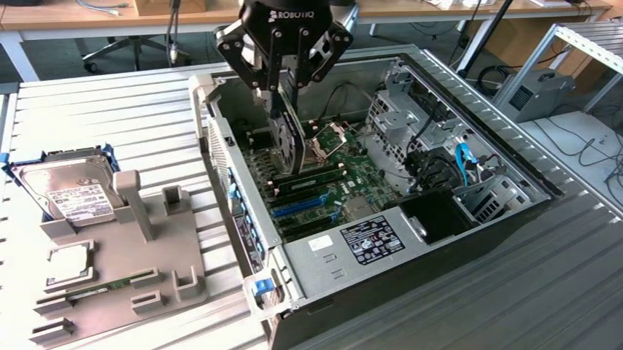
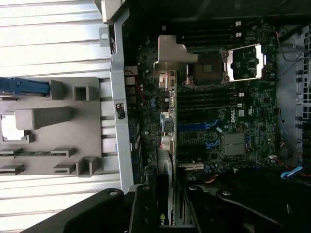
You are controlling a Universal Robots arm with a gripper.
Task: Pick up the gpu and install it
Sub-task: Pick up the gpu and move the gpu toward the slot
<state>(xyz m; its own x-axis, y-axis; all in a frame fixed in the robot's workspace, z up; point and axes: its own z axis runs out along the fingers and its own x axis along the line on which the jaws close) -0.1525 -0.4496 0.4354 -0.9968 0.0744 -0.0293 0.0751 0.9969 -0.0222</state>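
Note:
The gpu (image 1: 286,138) hangs edge-down inside the open computer case (image 1: 409,248), just above the motherboard (image 1: 341,182) near the case's rear wall. My gripper (image 1: 284,98) is shut on its upper edge. In the wrist view the card is edge-on: its silver end bracket (image 2: 170,56) is at the far end and its thin board runs back to my gripper (image 2: 165,213), between the two black fingers (image 2: 144,208). The blue expansion slots (image 1: 302,206) lie lower on the board, toward the exterior view's bottom. I cannot tell whether the card touches the board.
A grey holder fixture (image 1: 127,270) lies on the slatted table at the exterior view's left. It carries a silver hard drive (image 1: 68,191) in a blue caddy and a narrow green memory stick (image 1: 98,289). Drive cages and cables (image 1: 457,164) crowd the case's right side.

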